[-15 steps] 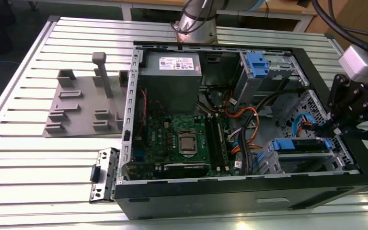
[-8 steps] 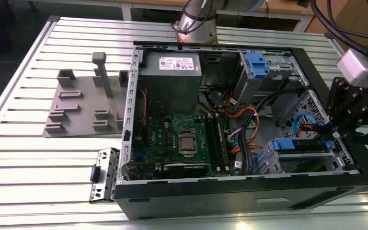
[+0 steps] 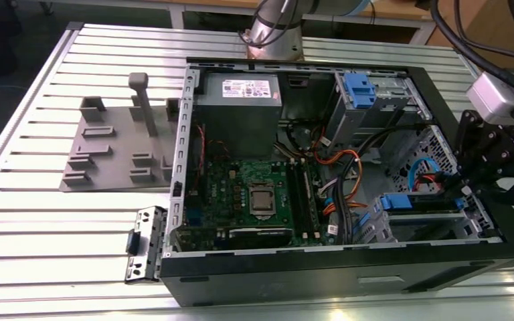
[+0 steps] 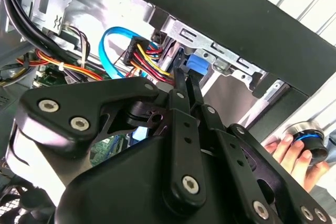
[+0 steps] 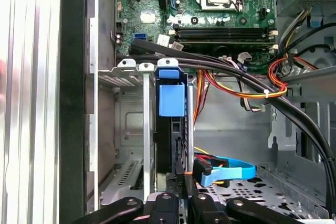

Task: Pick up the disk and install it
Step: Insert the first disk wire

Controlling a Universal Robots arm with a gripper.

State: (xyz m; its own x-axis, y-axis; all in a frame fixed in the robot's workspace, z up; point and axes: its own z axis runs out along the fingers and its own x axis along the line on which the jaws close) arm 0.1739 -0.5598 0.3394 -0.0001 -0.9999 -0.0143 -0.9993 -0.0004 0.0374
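I have closed my gripper (image 5: 181,184) on the near end of the disk (image 5: 171,124), I think; it is standing edgewise in the bay (image 5: 128,129), long axis running straight ahead toward the motherboard (image 5: 210,9).

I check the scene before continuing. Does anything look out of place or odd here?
One thing stands out: a person's hand holds a round knob beside the computer case in the second wrist view, close to the gripper. The disk sits upright in its bay.
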